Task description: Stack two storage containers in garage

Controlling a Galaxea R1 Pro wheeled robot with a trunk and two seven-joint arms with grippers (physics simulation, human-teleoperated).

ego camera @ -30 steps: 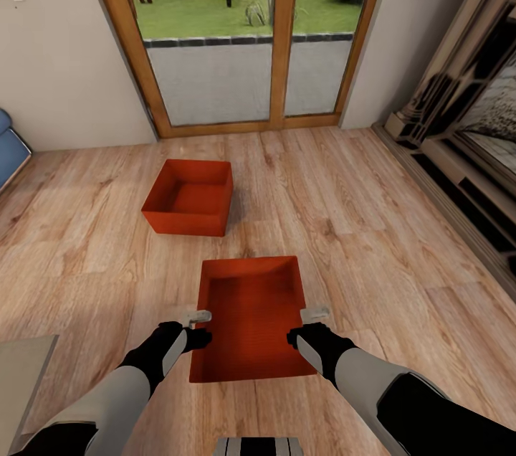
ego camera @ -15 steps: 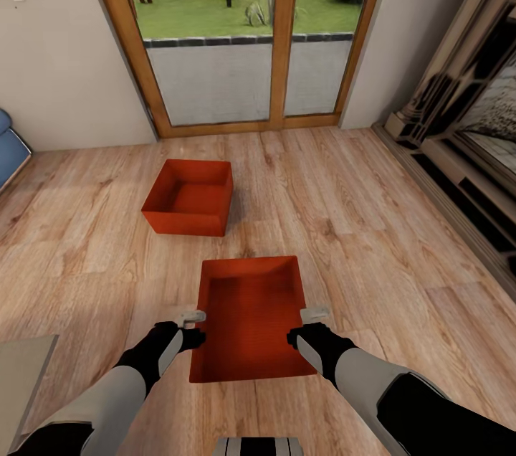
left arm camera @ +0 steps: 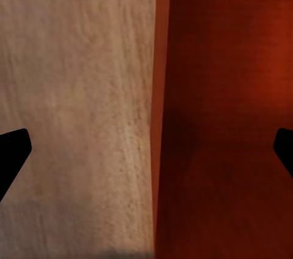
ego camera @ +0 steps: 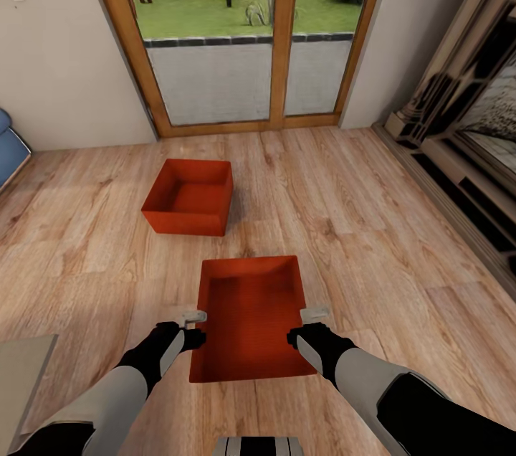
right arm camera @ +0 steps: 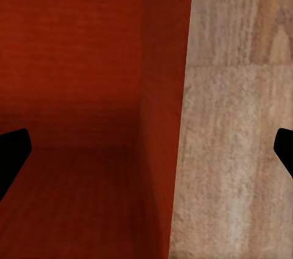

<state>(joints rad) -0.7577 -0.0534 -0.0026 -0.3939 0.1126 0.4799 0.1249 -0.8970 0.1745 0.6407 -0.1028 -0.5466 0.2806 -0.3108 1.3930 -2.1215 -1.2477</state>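
Note:
Two orange-red open-topped storage containers rest on the living room's wood-plank floor. The near container (ego camera: 247,312) lies just ahead of me, and the far one (ego camera: 190,198) sits beyond it, slightly to the left. My left gripper (ego camera: 195,330) hangs open over the near container's left wall, and my right gripper (ego camera: 299,328) hangs open over its right wall. In the left wrist view, the container's wall (left arm camera: 160,118) runs between the spread black fingertips (left arm camera: 12,155) of the left gripper (left arm camera: 146,149). The right wrist view shows the other wall (right arm camera: 163,149) inside the right gripper (right arm camera: 146,149).
Wood-framed glass doors (ego camera: 244,33) stand ahead, behind the far container. A blue sofa edge (ego camera: 11,148) shows at the left, and a dark cabinet unit (ego camera: 466,140) lines the right wall. A pale tabletop corner (ego camera: 21,377) sits at my lower left.
My left gripper has shifted slightly to the left, outward over the near container's left wall. The right gripper and both containers have stayed put.

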